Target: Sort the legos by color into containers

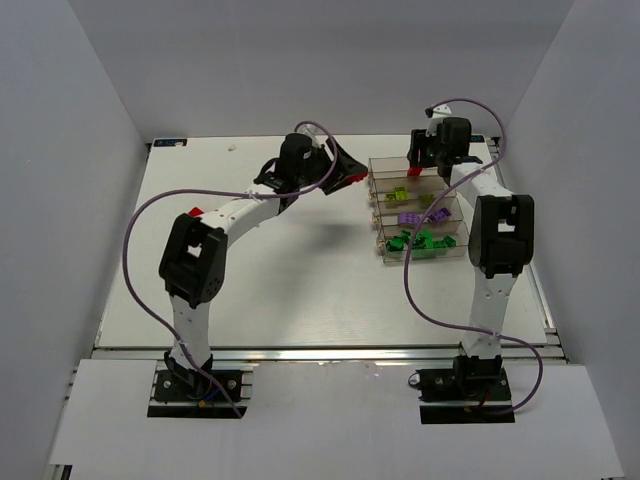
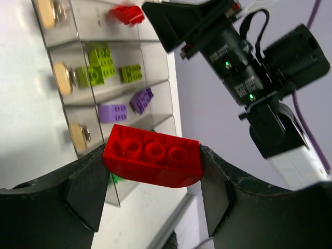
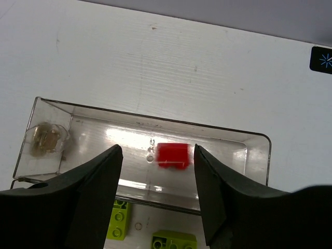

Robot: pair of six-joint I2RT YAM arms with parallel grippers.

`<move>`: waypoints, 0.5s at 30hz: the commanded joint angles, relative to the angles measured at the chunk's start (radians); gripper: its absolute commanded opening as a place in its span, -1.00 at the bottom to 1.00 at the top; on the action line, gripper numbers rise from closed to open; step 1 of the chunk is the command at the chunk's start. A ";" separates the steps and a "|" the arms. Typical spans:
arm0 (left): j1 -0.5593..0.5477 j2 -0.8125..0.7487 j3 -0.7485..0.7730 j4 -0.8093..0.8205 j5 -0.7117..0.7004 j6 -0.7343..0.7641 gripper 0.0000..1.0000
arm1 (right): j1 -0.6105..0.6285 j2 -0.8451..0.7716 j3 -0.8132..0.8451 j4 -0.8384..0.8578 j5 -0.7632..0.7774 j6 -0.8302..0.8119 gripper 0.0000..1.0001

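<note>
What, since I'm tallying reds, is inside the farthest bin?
One red brick lies in the farthest bin with a round fitting. The right gripper's fingers cover parts of its near edge.

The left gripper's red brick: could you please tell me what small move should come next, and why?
Probably swing the left gripper, shut on the red brick, over the end bin, where another red brick already lies. The right gripper hangs open above that bin, so mind it.
</note>
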 commanded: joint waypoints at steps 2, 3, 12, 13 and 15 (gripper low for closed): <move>-0.006 0.078 0.163 -0.089 -0.019 0.094 -1.00 | -0.032 -0.028 -0.012 0.002 -0.025 0.009 0.28; -0.009 0.100 0.189 -0.091 -0.025 0.097 -1.00 | -0.038 -0.035 -0.012 -0.011 -0.057 0.015 0.29; -0.038 0.405 0.580 -0.117 -0.063 0.133 -1.00 | -0.171 -0.262 -0.254 0.034 -0.599 -0.017 -0.23; -0.044 0.426 0.600 -0.109 -0.086 0.119 -1.00 | -0.173 -0.304 -0.280 0.035 -0.604 -0.034 -0.23; -0.052 0.477 0.638 -0.054 -0.106 0.110 -1.00 | -0.173 -0.348 -0.361 0.048 -0.622 -0.043 -0.20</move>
